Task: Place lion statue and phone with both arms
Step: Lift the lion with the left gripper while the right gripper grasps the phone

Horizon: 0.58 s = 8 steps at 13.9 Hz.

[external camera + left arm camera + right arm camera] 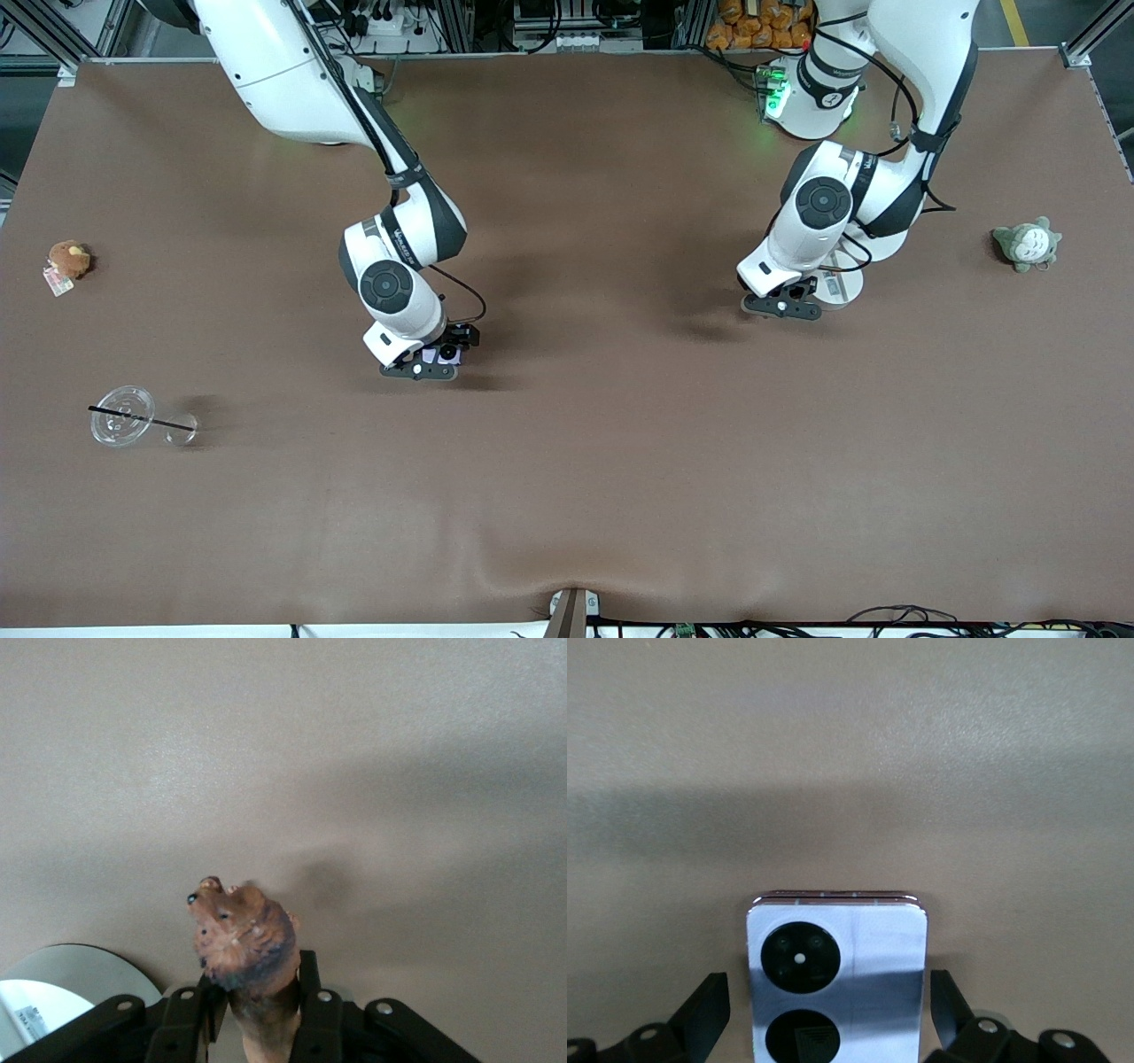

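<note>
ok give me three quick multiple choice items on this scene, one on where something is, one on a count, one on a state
1. Where is the clear cup?
A. on its side toward the right arm's end of the table
B. upright beside the grey-green plush
C. in the left gripper

2. How many black camera circles show on the phone?
A. none
B. two
C. four

3. What state is the left gripper in?
A. open over the bare table
B. shut on the lion statue
C. shut on the phone

Key:
1 A, the front view shows it lying over with a dark straw, nearer the camera than the brown plush.
2 B, the right wrist view shows two circles on its face, between the open jaws of the right gripper.
3 B, the left wrist view shows the jaws clamped on the figurine.
</note>
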Motion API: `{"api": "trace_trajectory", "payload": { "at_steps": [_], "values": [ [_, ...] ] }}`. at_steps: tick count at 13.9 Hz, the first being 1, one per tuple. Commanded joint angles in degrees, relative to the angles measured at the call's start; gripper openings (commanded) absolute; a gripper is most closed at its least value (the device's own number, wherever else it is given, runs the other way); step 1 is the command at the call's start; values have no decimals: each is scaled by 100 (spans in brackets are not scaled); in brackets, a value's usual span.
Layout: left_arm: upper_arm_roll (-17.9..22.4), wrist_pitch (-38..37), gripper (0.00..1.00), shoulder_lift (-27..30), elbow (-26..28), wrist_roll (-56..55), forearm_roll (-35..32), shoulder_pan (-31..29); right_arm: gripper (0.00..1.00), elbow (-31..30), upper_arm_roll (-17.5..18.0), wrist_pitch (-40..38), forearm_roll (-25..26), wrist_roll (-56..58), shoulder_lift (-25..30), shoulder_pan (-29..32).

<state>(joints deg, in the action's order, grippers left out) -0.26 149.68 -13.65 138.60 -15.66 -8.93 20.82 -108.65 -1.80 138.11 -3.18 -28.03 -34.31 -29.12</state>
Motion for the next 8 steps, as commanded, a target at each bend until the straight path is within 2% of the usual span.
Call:
{"api": "trace_trajectory", "payload": {
  "at_steps": [1, 3, 5, 6, 7, 8],
  "values": [
    [-89, 176, 0, 29, 115, -95, -118, -104, 100, 81, -66, 102, -25, -115, -146, -85],
    [-176, 307, 2, -59, 115, -148, -74, -104, 100, 81, -66, 111, -25, -150, -190, -85],
    [-177, 316, 12, -120, 115, -148, -74, -113, 100, 81, -66, 111, -25, -159, -199, -85],
    [-177, 316, 26, -138, 115, -157, -74, -113, 100, 81, -75, 111, -25, -150, -199, -85],
    [-177, 316, 50, -121, 115, -165, -65, -113, 75, 81, -75, 111, -16, -150, -199, -85],
    [-177, 308, 90, -94, 115, -165, -65, -113, 48, 81, -75, 111, -16, -150, -190, -85]
  ]
}}
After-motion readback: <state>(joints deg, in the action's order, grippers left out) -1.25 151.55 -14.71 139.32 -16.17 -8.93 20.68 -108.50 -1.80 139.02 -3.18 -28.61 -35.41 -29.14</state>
